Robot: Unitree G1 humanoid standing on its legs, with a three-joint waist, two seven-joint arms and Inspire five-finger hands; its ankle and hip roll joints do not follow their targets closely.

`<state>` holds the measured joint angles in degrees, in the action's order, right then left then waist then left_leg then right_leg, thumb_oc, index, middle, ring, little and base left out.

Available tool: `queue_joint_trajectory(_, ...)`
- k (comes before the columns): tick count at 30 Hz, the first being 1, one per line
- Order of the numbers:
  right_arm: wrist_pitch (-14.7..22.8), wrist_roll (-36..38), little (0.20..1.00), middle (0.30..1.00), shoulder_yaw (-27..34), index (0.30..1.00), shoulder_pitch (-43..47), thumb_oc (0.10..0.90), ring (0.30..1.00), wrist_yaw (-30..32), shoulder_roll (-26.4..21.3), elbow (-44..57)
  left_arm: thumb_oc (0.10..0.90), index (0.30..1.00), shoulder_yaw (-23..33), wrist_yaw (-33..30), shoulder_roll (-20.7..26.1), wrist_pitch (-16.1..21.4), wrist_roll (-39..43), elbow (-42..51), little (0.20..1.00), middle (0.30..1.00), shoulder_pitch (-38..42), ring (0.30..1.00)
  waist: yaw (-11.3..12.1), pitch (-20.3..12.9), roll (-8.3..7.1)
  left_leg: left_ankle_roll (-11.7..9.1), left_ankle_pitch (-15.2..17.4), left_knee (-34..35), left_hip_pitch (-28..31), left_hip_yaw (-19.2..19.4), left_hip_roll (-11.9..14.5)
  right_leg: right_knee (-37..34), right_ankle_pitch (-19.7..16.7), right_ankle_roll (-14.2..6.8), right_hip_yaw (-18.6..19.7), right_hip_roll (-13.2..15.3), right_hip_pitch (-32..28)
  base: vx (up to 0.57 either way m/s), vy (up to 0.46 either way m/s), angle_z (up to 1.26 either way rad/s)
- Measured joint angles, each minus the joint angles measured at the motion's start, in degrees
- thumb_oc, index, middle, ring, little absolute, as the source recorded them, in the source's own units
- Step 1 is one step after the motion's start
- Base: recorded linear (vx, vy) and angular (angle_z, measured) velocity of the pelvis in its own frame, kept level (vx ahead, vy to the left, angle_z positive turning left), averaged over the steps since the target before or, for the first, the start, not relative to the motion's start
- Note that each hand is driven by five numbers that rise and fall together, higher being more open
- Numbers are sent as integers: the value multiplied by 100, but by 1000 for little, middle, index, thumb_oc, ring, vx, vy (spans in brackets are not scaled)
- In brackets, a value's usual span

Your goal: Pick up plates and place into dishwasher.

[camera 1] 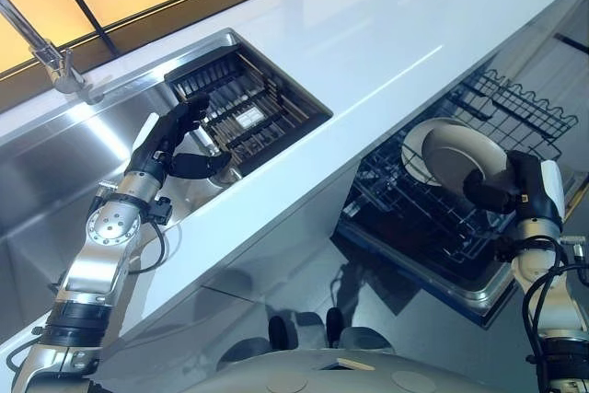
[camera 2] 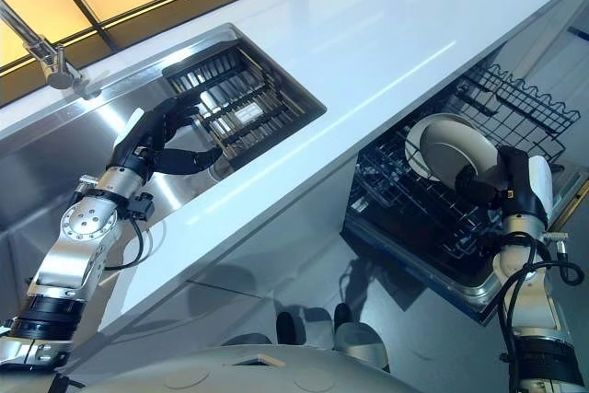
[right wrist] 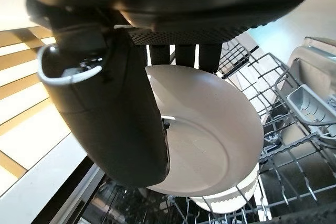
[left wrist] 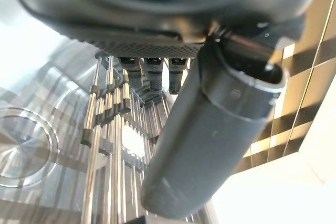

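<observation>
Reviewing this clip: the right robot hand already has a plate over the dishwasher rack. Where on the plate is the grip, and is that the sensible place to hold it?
The right robot hand pinches the plate at its rim, thumb on the concave face, fingers behind. That seems sensible: the plate stands on edge, so a rim grip leaves its far edge free to go into the dishwasher rack.

No text, number or sign can be read anywhere. A small white label [camera 1: 249, 117] sits on the dark rack [camera 1: 276, 121] in the sink [camera 1: 55, 163], but its print is too small to make out.
</observation>
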<state>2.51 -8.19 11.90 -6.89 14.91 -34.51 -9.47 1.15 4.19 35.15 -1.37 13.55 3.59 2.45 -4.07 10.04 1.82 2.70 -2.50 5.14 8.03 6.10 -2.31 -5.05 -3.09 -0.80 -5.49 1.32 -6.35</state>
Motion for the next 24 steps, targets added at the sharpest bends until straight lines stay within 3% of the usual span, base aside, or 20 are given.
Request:
queue_joint_trajectory(4,-204,-217,200,300,-201,300,226,100,300,9,-34,-263,800,900,-1,-30,-62,25,9,0,900,900,-12,900,59,0,-1,-1,-3,3,-1,-23,0,0,0,0,-30,0,-6,5,-2,1)
queue_joint_trajectory(14,-1252,-954,200,300,-846,300,777,100,300,48,-106,-1099,800,900,-30,-76,-97,35,118,-21,900,900,-78,900,284,13,-19,-15,-61,0,-55,-169,1,-1,3,-4,-221,5,-16,14,-6,8)
queue_joint_trajectory(22,-1666,-1164,200,300,-1075,300,931,100,300,100,-96,-1311,800,900,-31,-90,-148,35,120,-21,900,900,-208,900,411,48,-35,-26,-79,12,-28,-281,5,-1,44,-63,-326,6,-90,17,5,8)
queue_joint_trajectory(23,-1693,-1162,227,324,-1087,324,947,127,324,85,-88,-1310,800,900,-31,-90,-151,35,120,-21,900,900,-211,900,421,62,-48,-29,-81,13,-30,-295,5,-1,45,-65,-336,6,-92,10,3,3)
queue_joint_trajectory(24,-1703,-1162,466,528,-1101,528,956,366,528,80,-84,-1310,800,900,-31,-90,-151,35,119,-21,900,900,-214,900,421,68,-54,-31,-82,13,-31,-303,5,-1,45,-65,-342,6,-93,11,6,4)
